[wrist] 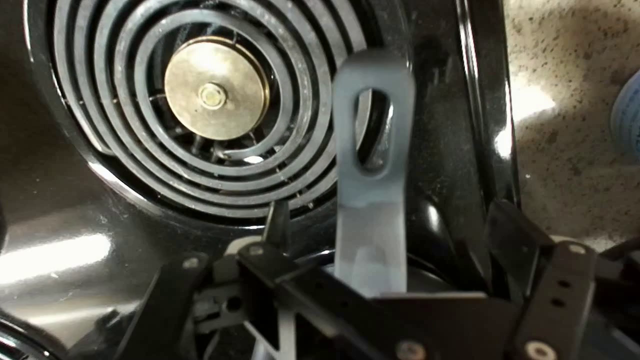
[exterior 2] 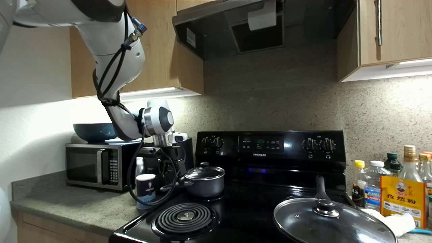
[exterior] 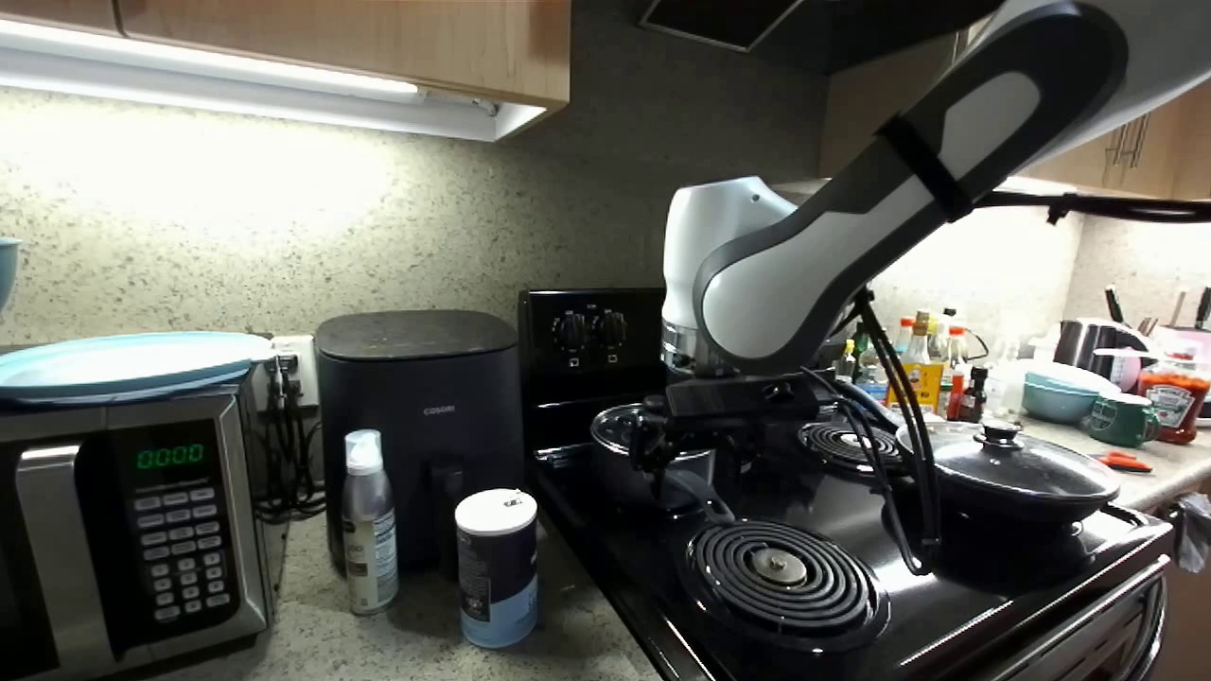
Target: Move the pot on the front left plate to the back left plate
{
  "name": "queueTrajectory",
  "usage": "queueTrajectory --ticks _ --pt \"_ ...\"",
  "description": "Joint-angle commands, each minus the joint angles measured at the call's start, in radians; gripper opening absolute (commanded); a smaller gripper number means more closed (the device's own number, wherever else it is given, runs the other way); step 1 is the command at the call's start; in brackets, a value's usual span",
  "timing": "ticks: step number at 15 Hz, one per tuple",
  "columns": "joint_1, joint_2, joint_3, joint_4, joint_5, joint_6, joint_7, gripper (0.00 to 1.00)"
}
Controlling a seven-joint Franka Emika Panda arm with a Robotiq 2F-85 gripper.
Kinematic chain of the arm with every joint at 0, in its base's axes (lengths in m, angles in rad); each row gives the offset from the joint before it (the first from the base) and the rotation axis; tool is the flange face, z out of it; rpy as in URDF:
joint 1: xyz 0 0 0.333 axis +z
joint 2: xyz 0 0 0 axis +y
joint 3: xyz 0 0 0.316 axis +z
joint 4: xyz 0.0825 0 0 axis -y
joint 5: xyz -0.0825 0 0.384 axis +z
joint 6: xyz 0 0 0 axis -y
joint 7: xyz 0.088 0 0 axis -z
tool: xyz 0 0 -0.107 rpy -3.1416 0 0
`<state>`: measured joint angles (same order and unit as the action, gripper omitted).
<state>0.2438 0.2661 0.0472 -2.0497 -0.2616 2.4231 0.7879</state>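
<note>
The dark grey pot with its domed glass lid stands upright at the back left of the stove, in both exterior views (exterior 2: 205,185) (exterior: 615,473). Its long handle (wrist: 372,235) points toward the front. The back left plate is hidden beneath the pot. The front left plate, a black coil burner, is bare in both exterior views (exterior 2: 185,217) (exterior: 781,572) and in the wrist view (wrist: 215,90). My gripper (wrist: 395,225) is open above the handle area. In the wrist view the handle shows between its spread fingers, with a gap on each side. The gripper also shows in an exterior view (exterior: 695,463).
A wide black lidded pan (exterior 2: 332,219) stands at the stove's right. Another coil burner (exterior: 847,445) lies at the back right. A salt canister (exterior: 497,567), a spray bottle (exterior: 369,530) and an air fryer (exterior: 421,426) stand on the counter left of the stove, beside the microwave (exterior 2: 94,165).
</note>
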Motion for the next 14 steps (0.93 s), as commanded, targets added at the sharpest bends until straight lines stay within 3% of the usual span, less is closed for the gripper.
queueTrajectory --ticks 1,14 --pt "0.017 0.042 -0.003 0.042 -0.01 -0.041 0.011 1.0" --pt "0.011 0.034 -0.053 0.028 -0.014 -0.051 0.044 1.0"
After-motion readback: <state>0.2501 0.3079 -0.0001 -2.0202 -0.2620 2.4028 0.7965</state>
